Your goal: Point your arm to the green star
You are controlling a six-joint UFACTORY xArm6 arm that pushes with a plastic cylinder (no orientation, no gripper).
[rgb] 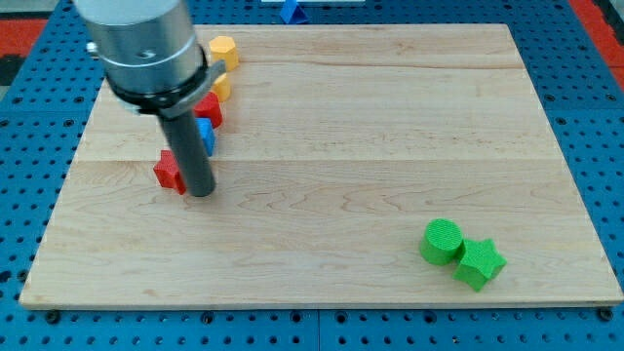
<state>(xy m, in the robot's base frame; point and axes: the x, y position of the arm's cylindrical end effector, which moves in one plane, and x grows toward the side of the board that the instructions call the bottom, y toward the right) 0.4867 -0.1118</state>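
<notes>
The green star (pixel 480 263) lies near the view's bottom right of the wooden board (pixel 370 136), touching a green cylinder (pixel 441 241) on its left. My tip (pixel 201 193) is far away at the view's left, right beside a red star-like block (pixel 170 172). The rod runs up to the grey arm body at the view's top left.
A cluster sits behind the rod at the upper left: a blue block (pixel 205 136), a red block (pixel 210 108), a yellow block (pixel 221 86) and a yellow cylinder (pixel 223 50). A blue piece (pixel 290 11) lies off the board at the view's top.
</notes>
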